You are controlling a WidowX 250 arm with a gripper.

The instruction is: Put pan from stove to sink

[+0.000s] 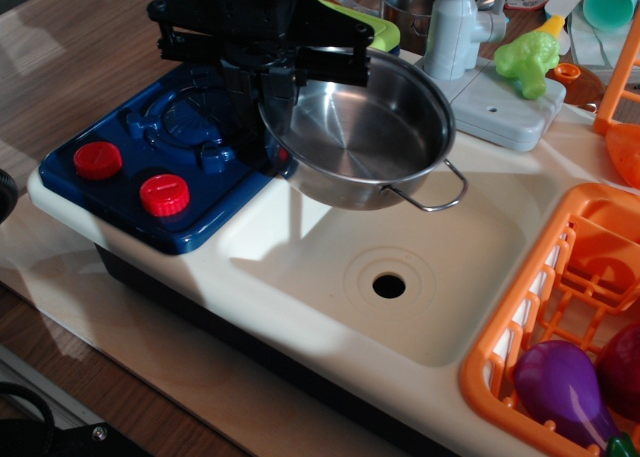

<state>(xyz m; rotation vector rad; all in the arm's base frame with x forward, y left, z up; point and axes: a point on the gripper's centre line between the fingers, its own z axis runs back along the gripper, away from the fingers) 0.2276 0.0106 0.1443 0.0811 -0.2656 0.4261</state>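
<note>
Pan (365,137) lifted off the stove (160,167), not yet in the sink (330,267).
Gripper (275,102) jaws pinch its left rim, holding it tilted over the basin's edge; lowering and release remain.

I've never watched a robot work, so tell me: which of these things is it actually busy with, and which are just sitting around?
In use:
- gripper, holding the pan by its rim
- pan, held over the sink
- stove, bare now
- sink

Just lying about:
- green cutting board
- toy faucet
- toy broccoli
- orange dish rack
- purple eggplant
</note>
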